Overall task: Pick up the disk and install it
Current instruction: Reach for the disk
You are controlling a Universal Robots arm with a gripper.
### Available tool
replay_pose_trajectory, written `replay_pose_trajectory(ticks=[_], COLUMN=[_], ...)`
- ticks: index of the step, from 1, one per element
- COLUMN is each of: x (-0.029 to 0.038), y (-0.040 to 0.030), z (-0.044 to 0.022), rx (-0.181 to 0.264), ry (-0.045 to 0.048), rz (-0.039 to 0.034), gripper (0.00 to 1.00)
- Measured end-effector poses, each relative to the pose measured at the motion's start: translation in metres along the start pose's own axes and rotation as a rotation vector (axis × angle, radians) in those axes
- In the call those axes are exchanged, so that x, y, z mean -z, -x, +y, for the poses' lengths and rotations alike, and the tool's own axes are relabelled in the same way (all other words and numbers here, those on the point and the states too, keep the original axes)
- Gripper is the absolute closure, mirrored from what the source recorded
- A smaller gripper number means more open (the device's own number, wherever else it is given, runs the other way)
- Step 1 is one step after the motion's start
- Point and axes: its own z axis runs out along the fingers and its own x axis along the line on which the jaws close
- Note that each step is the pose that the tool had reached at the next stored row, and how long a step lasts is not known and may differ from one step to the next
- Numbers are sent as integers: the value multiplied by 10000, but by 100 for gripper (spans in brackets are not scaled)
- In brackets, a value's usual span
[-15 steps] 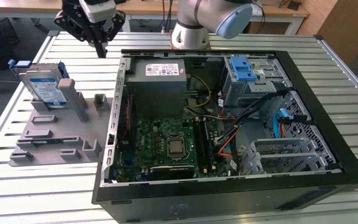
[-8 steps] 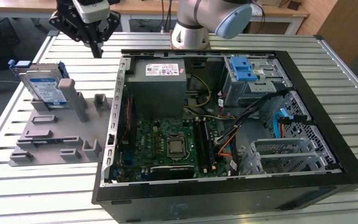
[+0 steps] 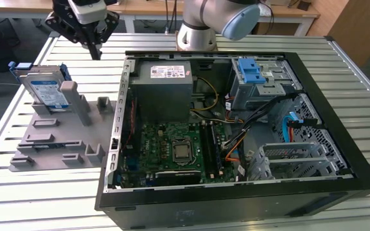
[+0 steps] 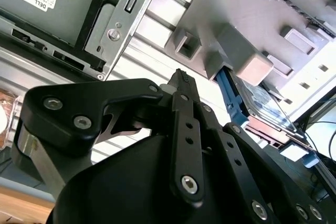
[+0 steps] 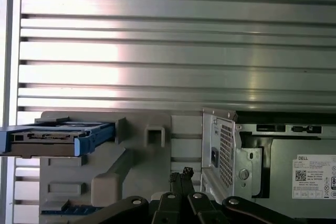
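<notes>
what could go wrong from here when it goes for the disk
1. The gripper looks shut and empty, off to one side of the disk. If it came down like that, it would likely hit the top edge instead of straddling it.
2. The disk stands upright in the grey holder, close against a post that a finger could catch.
3. Loose cables lie beside the drive bay and might snag the disk.

exterior overhead; wrist views behind gripper (image 5: 182, 174)
</notes>
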Motion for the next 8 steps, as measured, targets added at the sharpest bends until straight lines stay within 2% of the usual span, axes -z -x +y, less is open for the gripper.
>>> replay_pose_trajectory(ticks=[8], x=[-8], y=[-89], z=[32], rx=[4], ry=[0], rz=[3], gripper=[89])
